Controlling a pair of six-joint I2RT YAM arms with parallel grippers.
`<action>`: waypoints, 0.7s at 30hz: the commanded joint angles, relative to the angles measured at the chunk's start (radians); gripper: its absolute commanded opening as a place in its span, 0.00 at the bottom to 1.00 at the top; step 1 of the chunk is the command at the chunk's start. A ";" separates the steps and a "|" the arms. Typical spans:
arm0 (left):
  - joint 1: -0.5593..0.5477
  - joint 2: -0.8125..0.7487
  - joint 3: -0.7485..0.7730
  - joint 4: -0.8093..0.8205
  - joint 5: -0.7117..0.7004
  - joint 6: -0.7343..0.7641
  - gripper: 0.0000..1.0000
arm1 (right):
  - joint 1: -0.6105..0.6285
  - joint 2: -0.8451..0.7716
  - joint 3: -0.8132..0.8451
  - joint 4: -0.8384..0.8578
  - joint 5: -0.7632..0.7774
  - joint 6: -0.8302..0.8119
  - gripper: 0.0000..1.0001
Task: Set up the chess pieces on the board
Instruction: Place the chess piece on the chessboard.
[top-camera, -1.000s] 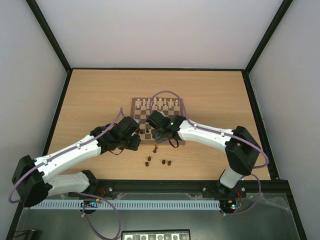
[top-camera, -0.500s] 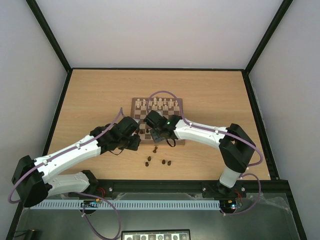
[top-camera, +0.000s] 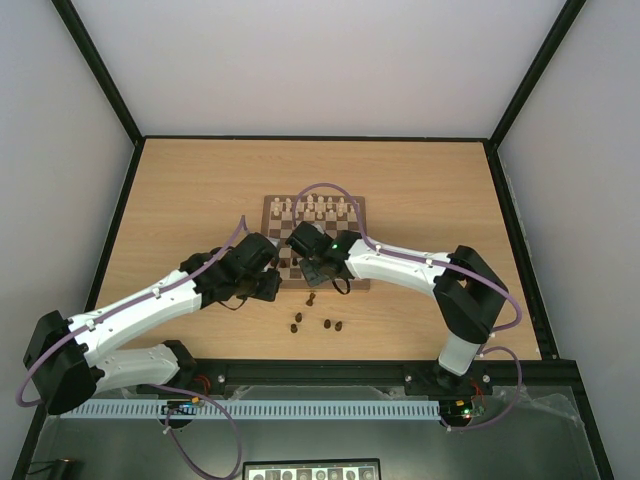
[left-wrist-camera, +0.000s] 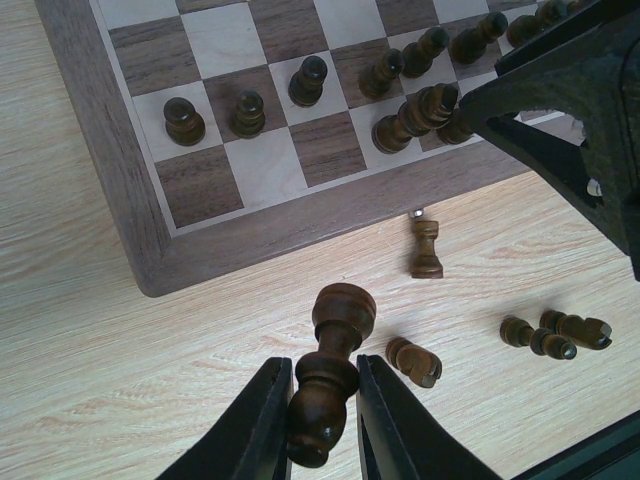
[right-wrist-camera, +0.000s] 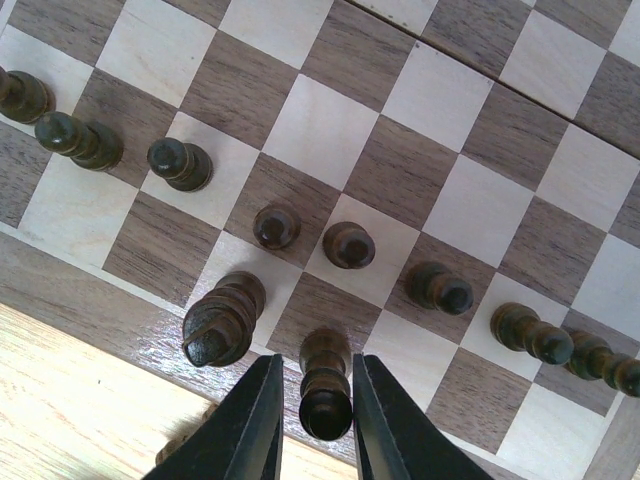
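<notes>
Pale walls and black frame posts close in a light, wood-grained counter (top-camera: 200, 190). On it lies the board (left-wrist-camera: 230, 170), flat and square, with matte dark brown and cream squares inside a brown border that has a rounded corner.

The dark brown chess pieces (left-wrist-camera: 248, 113) are small lathe-turned wood with round heads and ringed collars. Many stand on the two rows nearest the arms. One taller than the rest, the notched piece (right-wrist-camera: 222, 322), has a slit top.

A piece lies on its side on the counter just off the board's near edge. Four more pieces stand upright near it, in two pairs.

The cream-white pieces (top-camera: 318, 208) line the far edge.

The left gripper (left-wrist-camera: 322, 375) hangs over the counter near the board's corner. Its smooth black fingers (left-wrist-camera: 262, 420) are pinched on a round-headed piece (left-wrist-camera: 341, 312).

The right gripper (right-wrist-camera: 315, 375) is over the board's near row. It is closed narrowly on a knobbed piece (right-wrist-camera: 325, 392) seen end-on, and whether that piece touches the square below cannot be told.

From overhead both grippers are hidden under their wrists, and the loose pieces are only dark specks. In the left wrist view the black housing of the right arm (left-wrist-camera: 570, 130) cuts off the end of the piece row.
</notes>
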 joint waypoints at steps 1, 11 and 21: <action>-0.004 -0.015 0.015 -0.005 0.007 0.009 0.19 | 0.001 0.007 0.020 -0.010 0.004 -0.001 0.21; -0.004 0.002 0.016 0.006 0.008 0.008 0.19 | 0.000 -0.056 0.025 -0.024 0.015 -0.001 0.35; -0.004 0.095 0.087 -0.062 -0.010 0.021 0.19 | -0.008 -0.247 -0.076 -0.033 0.021 0.016 0.43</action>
